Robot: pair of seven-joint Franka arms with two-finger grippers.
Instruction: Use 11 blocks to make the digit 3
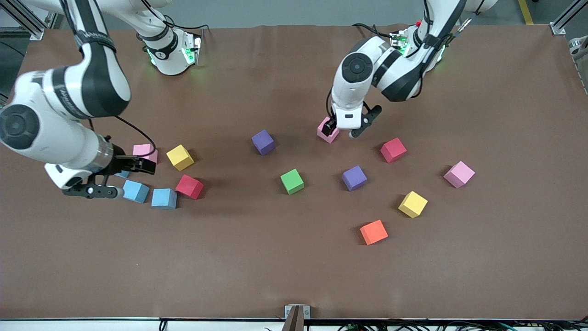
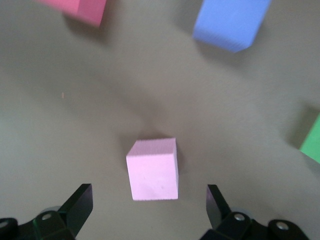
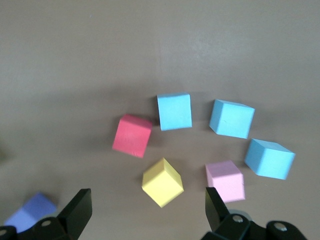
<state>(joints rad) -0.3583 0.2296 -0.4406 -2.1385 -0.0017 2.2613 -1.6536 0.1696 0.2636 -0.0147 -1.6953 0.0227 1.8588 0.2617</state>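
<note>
Blocks [image 1: 292, 181] lie scattered; both tools, left [image 1: 341, 129] and right [image 1: 120, 179], gape wide, holding nothing.

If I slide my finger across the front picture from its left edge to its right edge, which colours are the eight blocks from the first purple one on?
purple block → green block → pink block under the left pincer → second purple block → orange block → red block → yellow block → last pink block.
</note>
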